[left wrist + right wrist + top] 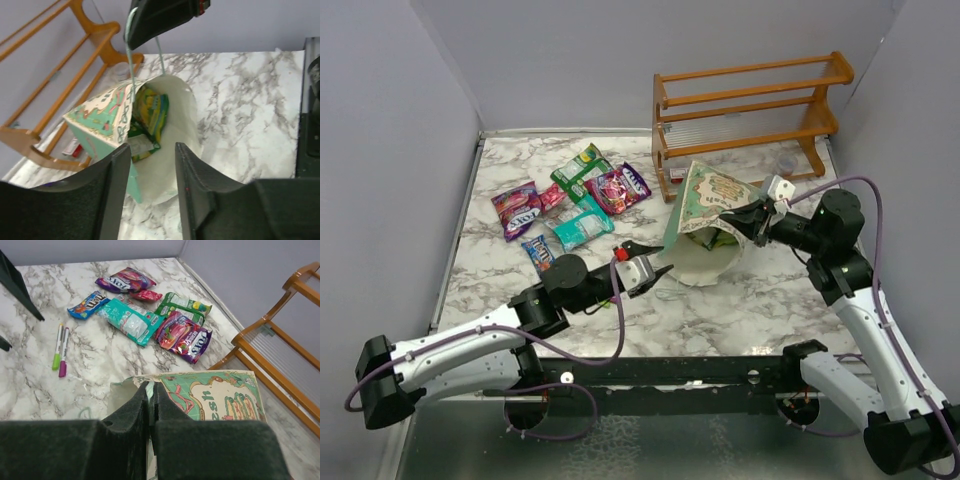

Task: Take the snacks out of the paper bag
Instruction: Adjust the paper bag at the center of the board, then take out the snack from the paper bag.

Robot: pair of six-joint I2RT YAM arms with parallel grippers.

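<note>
The pale green paper bag (695, 200) lies tilted on the marble table with its mouth facing my left gripper. My right gripper (738, 222) is shut on the bag's cord handle at the upper rim (151, 387) and holds the mouth up. My left gripper (648, 265) is open and empty just outside the mouth (152, 172). A yellow-green packet (151, 111) lies inside the bag. Several snacks lie on the table to the left: two purple packets (517, 208) (618, 187), one green (582, 170), one teal (580, 228), one blue (540, 250) and a small pink one (552, 195).
An orange wooden rack (750, 110) stands right behind the bag. A small red-and-white flat item (74, 147) lies under it. Green and purple marker pens (60, 351) lie near the snacks. Grey walls close in three sides of the table.
</note>
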